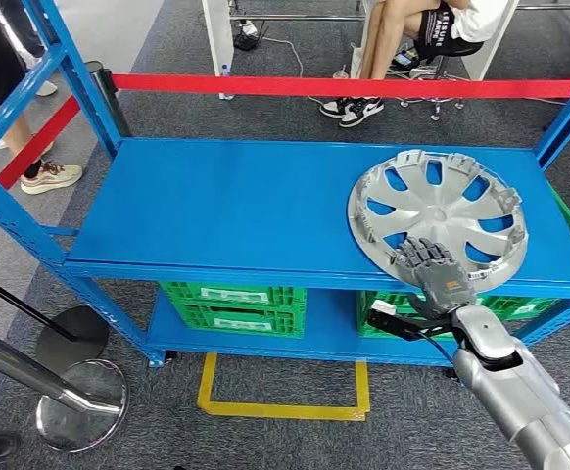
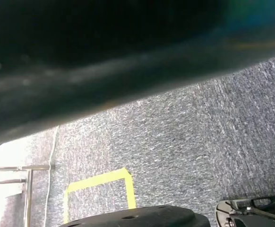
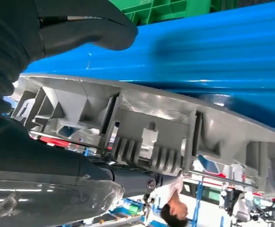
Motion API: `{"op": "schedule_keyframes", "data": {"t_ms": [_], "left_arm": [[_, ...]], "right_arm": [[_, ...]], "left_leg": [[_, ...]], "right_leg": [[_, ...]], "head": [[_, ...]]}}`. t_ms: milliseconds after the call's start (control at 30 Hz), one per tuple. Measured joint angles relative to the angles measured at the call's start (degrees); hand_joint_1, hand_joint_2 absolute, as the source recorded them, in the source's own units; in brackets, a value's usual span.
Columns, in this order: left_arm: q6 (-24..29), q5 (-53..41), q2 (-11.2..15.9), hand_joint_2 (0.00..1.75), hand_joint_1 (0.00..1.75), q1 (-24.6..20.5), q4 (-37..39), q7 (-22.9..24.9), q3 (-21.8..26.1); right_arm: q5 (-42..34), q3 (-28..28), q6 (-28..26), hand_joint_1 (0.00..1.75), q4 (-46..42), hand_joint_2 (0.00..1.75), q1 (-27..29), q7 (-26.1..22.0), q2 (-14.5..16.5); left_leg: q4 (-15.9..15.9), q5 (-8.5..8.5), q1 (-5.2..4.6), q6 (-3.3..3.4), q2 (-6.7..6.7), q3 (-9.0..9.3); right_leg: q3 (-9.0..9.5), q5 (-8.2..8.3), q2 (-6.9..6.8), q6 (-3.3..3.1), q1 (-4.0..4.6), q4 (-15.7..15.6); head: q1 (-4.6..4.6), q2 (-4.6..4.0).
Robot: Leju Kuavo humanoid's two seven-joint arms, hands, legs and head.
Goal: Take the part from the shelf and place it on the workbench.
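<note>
The part is a silver wheel cover (image 1: 437,211) lying flat at the right end of the blue shelf's top board (image 1: 230,206), its near rim reaching the front edge. My right hand (image 1: 431,269) comes in from the lower right, and its dark fingers lie over that near rim. In the right wrist view the ribbed rim of the wheel cover (image 3: 150,127) runs between the dark fingers (image 3: 39,165) on one side and the thumb (image 3: 93,28) on the other. A strip of blue shelf shows between the thumb and the rim, so the thumb stands apart from it.
Green crates (image 1: 230,308) sit on the lower board. A red barrier tape (image 1: 341,86) runs behind the shelf, with people beyond it. Metal stanchion bases (image 1: 82,401) stand at the lower left. A yellow tape square (image 1: 282,392) marks the carpet in front.
</note>
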Motion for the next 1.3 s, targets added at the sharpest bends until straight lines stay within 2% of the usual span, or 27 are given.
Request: {"op": "schedule_keyframes", "data": {"t_ms": [500,833,933,1000,1033,1100,1200,1300], "left_arm": [[0.02,-0.63,-0.07,0.0,0.0,-0.05,-0.01,0.04,0.6],[0.7,-0.95,-0.09,0.0,0.0,-0.05,-0.02,-0.28,0.67],[2.31,-0.81,-0.1,0.0,0.0,-0.04,-0.02,-3.41,0.76],[3.52,-0.68,-0.11,0.0,0.0,-0.03,-0.02,-6.3,0.88],[3.93,-0.7,-0.11,0.0,0.0,-0.03,-0.02,-7.45,0.92],[4.27,-0.82,-0.11,0.0,0.0,-0.04,-0.02,-9.27,0.98],[4.29,-1.01,-0.13,0.0,0.0,-0.1,-0.02,-10.86,1.1],[4.38,-1.26,-0.15,0.0,0.0,-0.1,-0.02,-11.33,1.31]], "right_arm": [[1.61,-0.01,-2.37,1.75,-0.02,1.75,0.2,1.24,0.0],[2.63,-0.76,-4.68,1.75,-1.68,1.75,2.41,1.6,-0.01],[3.3,-1.84,-8.04,1.75,-4.64,1.75,4.9,1.62,-0.1],[5.38,-3.13,-14.56,1.75,-9.25,1.75,8.37,0.99,0.26],[7.24,-3.93,-18.48,1.75,-12.26,1.75,10.45,0.14,0.89],[12.3,-6.24,-24.43,1.75,-20.12,1.75,14.74,-3.73,4.03],[19.02,-10.05,-26.36,1.75,-33.82,1.75,20.21,-10.82,11.22],[23.7,-10.93,-27.08,1.75,-45.44,1.75,22.28,-11.06,15.73]], "left_leg": [[0.01,0.0,0.0,0.0,0.0,0.01],[0.02,0.0,0.0,0.0,0.0,0.02],[0.03,0.0,0.0,0.0,-0.03,0.01],[0.03,0.0,0.0,0.0,-0.05,-0.04],[0.02,-0.01,0.01,0.0,-0.05,-0.06],[0.01,-0.03,0.04,-0.02,-0.03,-0.11],[0.0,-0.06,0.1,-0.04,0.0,-0.19],[-0.02,-0.05,0.2,-0.05,-0.06,-0.2]], "right_leg": [[0.0,0.0,0.0,0.0,0.0,0.0],[0.01,0.0,0.0,0.0,0.0,0.0],[0.01,0.0,-0.07,0.0,0.0,0.0],[0.01,-0.01,-0.12,0.01,0.01,0.01],[0.0,-0.02,-0.1,0.01,0.02,0.01],[-0.04,-0.02,-0.01,0.0,0.06,0.03],[-0.22,-0.05,0.07,-0.03,0.11,0.04],[-0.21,-0.15,-0.14,-0.12,0.17,0.05]], "head": [[0.0,0.0],[-0.01,0.0],[0.0,0.0],[0.01,0.0],[0.0,0.0],[0.02,0.0],[-0.06,0.0],[-0.02,0.0]]}}
